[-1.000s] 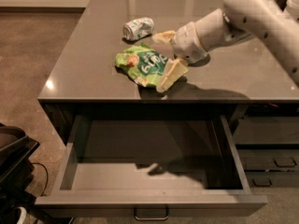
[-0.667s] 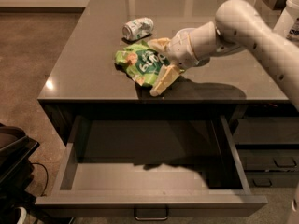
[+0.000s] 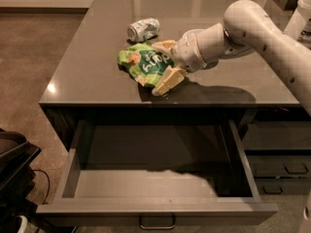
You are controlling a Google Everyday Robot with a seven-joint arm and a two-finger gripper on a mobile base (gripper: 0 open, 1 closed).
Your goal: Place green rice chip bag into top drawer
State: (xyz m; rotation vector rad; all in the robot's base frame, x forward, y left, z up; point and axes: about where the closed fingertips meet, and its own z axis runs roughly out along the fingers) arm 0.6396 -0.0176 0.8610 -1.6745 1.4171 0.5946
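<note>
Writing: white lettering on the darker green patch of the crinkled light-green foil rice chip bag [image 3: 144, 63], too garbled to read. No legible brand on the small crushed green-and-white can [image 3: 143, 28] either.

Bag look: crumpled and lumpy, light green with a darker green middle. Tan round chip pictures at its left end and lower edge. It is wider than the can.

Bag location: flat on the glossy dark grey countertop [image 3: 92, 67], near the front edge, just in front of the can and apart from it. Not in the drawer.

Gripper [image 3: 166, 63]: two-finger, cream-coloured, on the white arm [image 3: 252, 25] that reaches in from the right, low over the countertop. Jaws spread wide and straddling the bag's right end. The far finger [image 3: 164, 45] sits at the bag's upper right corner. The near finger [image 3: 168, 80] lies along its lower right edge and looks to be touching the foil. The bag's right end is between them, the rest sticks out to the left. Jaws not clamped; cannot tell how much the far finger touches.

The wide shallow dark grey top drawer [image 3: 155, 208] is pulled fully out below the counter. Lighter grey inside, small metal bar handle [image 3: 156, 223] on its front. Narrower dark drawers with handles [image 3: 284, 169] to the right.
</note>
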